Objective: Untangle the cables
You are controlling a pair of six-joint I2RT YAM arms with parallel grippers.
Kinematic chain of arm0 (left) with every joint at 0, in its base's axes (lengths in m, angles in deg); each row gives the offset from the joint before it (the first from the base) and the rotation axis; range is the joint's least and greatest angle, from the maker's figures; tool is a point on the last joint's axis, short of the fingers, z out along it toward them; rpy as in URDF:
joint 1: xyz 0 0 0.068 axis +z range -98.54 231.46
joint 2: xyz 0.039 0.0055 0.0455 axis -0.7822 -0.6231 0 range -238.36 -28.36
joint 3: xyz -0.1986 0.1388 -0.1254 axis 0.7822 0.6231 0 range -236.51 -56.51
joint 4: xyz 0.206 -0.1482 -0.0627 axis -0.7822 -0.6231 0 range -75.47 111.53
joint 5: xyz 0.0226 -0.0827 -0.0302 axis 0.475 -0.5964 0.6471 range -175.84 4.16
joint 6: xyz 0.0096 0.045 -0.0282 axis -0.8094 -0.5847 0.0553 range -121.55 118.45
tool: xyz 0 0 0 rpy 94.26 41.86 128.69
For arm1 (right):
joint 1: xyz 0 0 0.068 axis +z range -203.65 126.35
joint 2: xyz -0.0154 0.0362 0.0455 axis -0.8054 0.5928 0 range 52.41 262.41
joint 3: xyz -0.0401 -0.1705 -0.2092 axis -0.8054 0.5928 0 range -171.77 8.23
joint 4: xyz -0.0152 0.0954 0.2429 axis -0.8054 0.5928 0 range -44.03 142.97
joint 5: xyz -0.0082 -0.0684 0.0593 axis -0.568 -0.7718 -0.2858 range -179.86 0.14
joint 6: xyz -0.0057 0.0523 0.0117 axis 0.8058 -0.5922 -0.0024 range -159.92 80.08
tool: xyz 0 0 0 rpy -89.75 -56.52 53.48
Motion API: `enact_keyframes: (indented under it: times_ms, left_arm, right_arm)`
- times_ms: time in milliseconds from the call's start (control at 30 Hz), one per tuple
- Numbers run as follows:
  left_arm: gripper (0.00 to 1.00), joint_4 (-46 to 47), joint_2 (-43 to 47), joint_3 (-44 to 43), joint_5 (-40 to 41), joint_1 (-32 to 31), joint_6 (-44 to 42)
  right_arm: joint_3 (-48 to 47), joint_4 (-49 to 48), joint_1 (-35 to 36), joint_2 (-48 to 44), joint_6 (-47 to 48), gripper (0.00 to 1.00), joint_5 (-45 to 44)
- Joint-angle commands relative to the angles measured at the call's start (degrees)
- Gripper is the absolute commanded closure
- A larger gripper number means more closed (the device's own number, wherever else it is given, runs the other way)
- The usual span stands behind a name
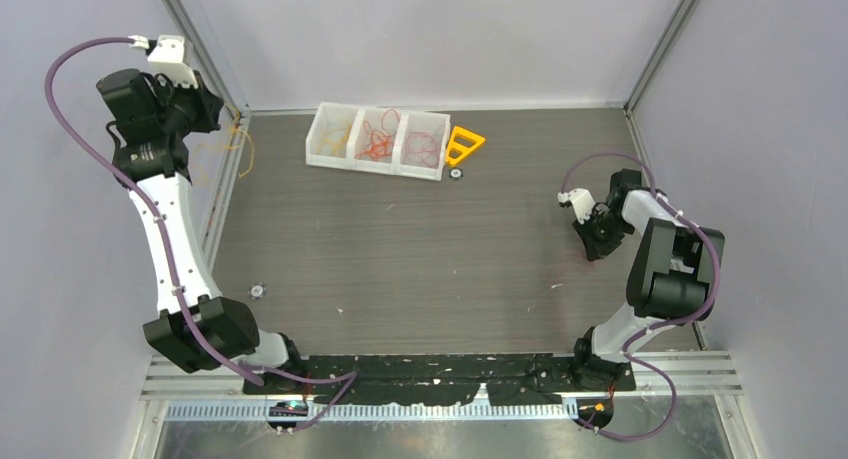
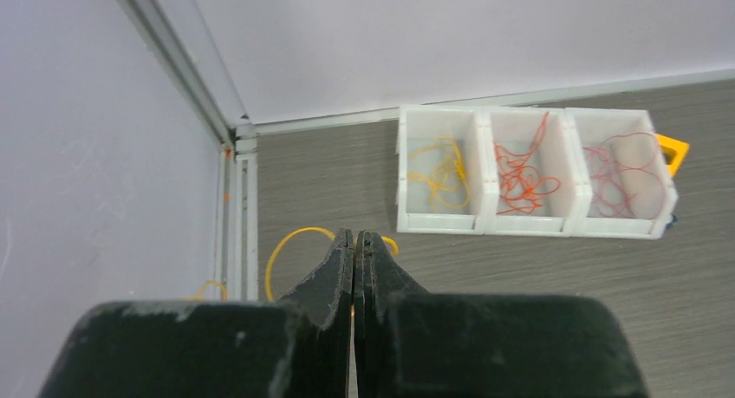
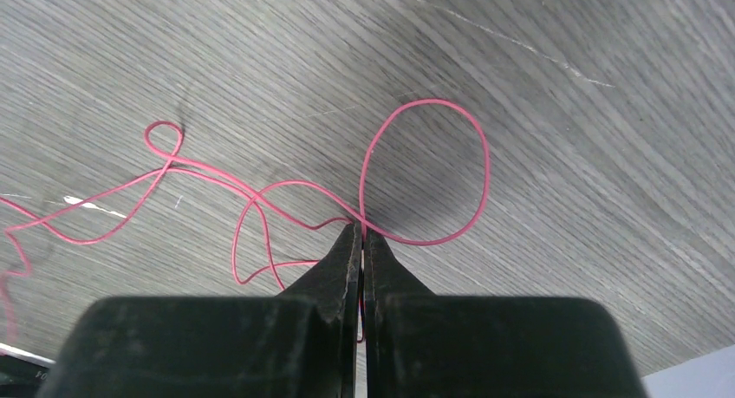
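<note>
Right tool [image 3: 361,233] clenched the red cable [image 3: 426,101] at its loop's crossing; left tool [image 2: 355,238] pinched the yellow cable [image 2: 299,231] (near the wall [image 2: 87,155]).

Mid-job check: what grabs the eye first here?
A white three-compartment tray at the far edge of the grey wood-grain table holds sorted coloured wires. The left gripper, raised near the far-left corner, pinches a thin yellow wire; the right gripper pinches a looping red wire on the tabletop.

Left arm [image 1: 165,239] reached far left, right arm [image 1: 660,264] folded; left gripper [image 2: 355,238] pinched a yellow cable [image 2: 299,231], right gripper [image 3: 361,231] a red cable [image 3: 425,101].
</note>
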Motion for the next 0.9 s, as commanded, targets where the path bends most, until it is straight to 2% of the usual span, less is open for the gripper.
enact_keyframes:
  times_ms: [0, 200, 300, 567, 700, 867]
  left_arm:
    - [1.0, 6.19, 2.45, 0.34, -9.13, -0.5, 4.76]
    - [1.0, 13.51, -1.45, -3.09, -9.73, -2.47, 13.06]
    - [1.0, 17.75, -4.07, -4.26, -9.12, -5.26, 14.13]
    - [1.0, 29.08, -14.36, -12.24, -7.74, -10.48, 22.37]
    - [1.0, 36.18, -19.24, -15.41, -4.22, -13.9, 22.76]
    - [1.0, 37.61, -26.61, -22.05, -2.29, -14.69, 23.46]
  right_arm:
    - [-1.94, 2.82, -0.24, -0.51, 0.1, 0.95, 3.29]
    - [-5.42, 6.77, -0.21, -0.24, -2.39, 0.95, 8.42]
    - [-7.77, 9.34, -0.02, -0.8, -3.89, 0.95, 11.92]
    - [-12.71, 14.88, 1.77, -2.88, -7.65, 0.94, 16.2]
    - [-14.97, 17.51, 2.66, -3.2, -10.37, 0.95, 17.08]
    - [-18.92, 19.27, 3.95, -2.98, -13.66, 0.95, 17.17]
